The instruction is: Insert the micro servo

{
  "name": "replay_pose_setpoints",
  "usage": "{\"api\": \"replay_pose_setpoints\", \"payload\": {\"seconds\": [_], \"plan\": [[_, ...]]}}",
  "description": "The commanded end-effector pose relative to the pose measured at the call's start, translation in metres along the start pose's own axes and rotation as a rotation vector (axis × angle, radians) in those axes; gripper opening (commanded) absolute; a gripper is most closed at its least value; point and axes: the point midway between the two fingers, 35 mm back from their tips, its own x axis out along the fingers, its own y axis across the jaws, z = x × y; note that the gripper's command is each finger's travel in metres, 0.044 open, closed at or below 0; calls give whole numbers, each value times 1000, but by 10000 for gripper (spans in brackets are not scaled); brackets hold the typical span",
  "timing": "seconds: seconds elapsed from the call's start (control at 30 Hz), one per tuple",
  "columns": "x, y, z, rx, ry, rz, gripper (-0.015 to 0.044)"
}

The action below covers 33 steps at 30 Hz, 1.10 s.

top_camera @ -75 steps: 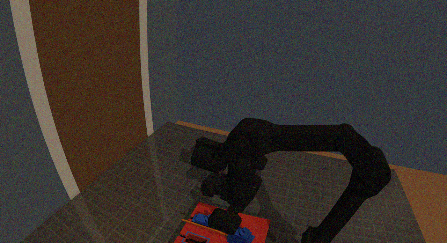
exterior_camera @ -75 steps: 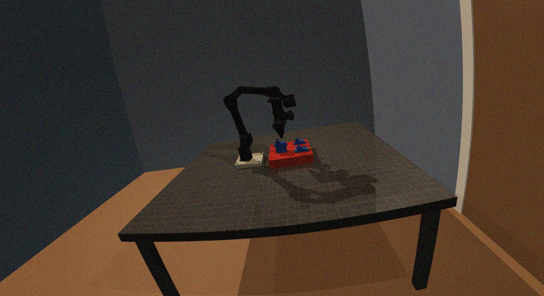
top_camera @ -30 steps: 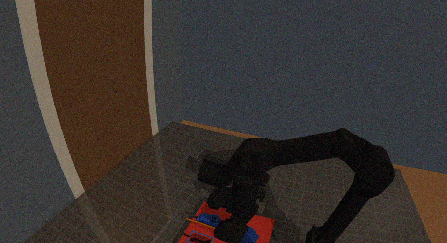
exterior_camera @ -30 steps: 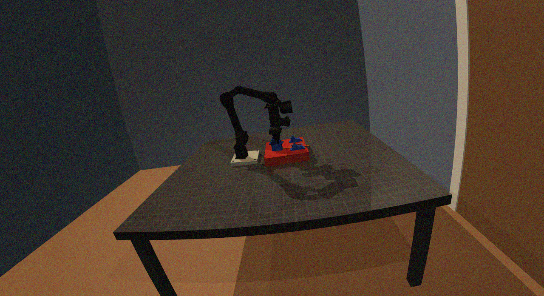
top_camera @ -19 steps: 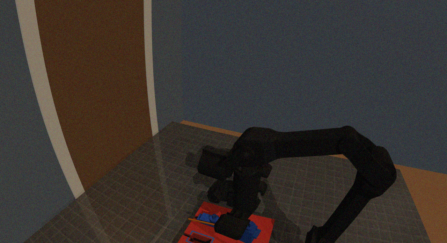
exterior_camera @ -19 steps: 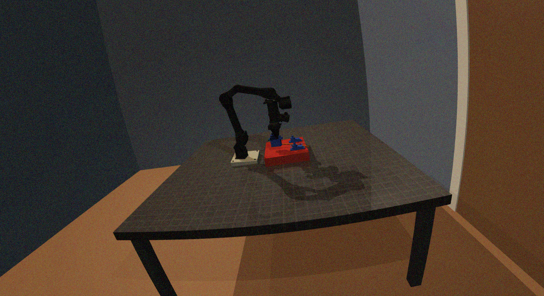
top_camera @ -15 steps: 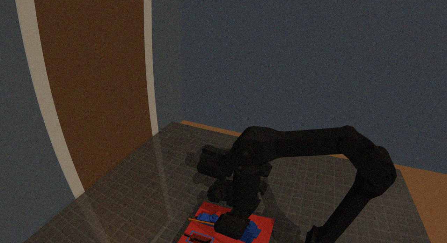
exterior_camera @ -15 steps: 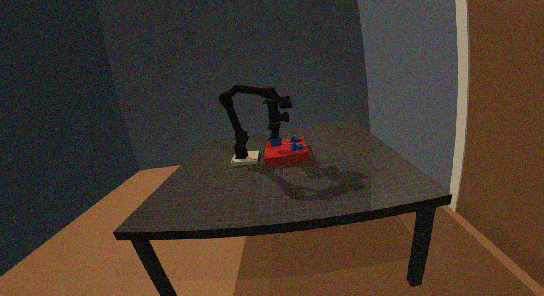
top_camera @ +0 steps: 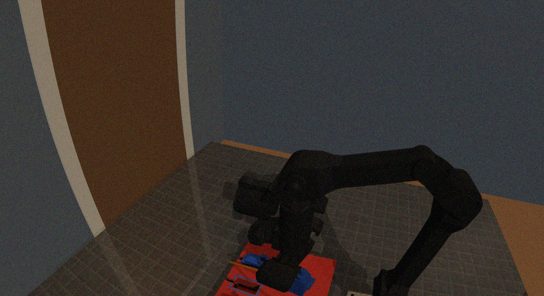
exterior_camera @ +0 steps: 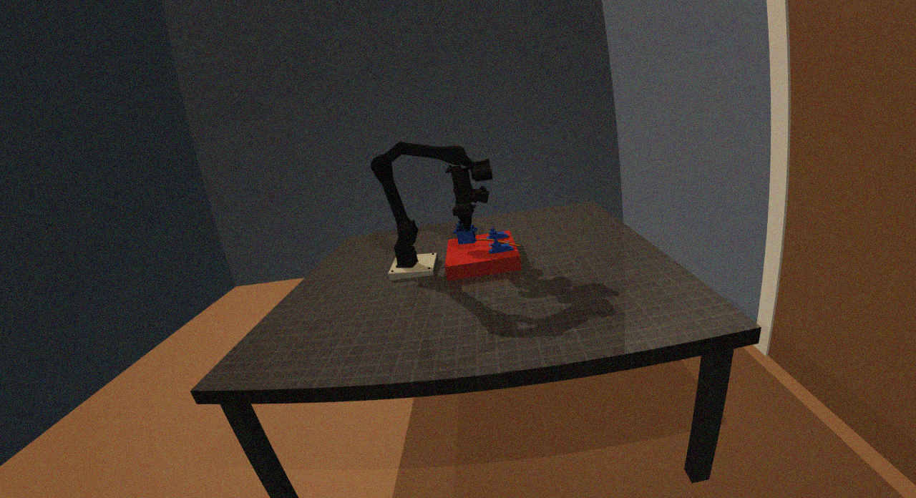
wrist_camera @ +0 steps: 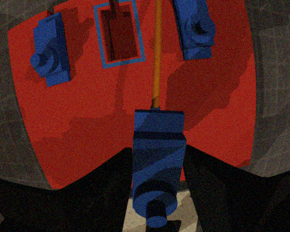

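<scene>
Pointing down over deck (wrist_camera: 98,103), hand (wrist_camera: 159,164) clamped on servo (wrist_camera: 158,151).

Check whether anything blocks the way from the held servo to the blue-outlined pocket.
Nothing visible does. The end effector holds the servo above the red deck; the pocket is open, and the two mounted servos flank it.
</scene>
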Motion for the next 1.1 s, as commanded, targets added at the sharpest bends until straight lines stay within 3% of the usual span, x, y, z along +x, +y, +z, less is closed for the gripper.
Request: {"api": "replay_pose_setpoints", "payload": {"seconds": [0.0,0.27,1.07], "plan": [[-1,15,-2,-2,-1,-1,0],[-1,21,5,-2,-1,0,0],[-2,31,98,-1,-8,0,0]]}}
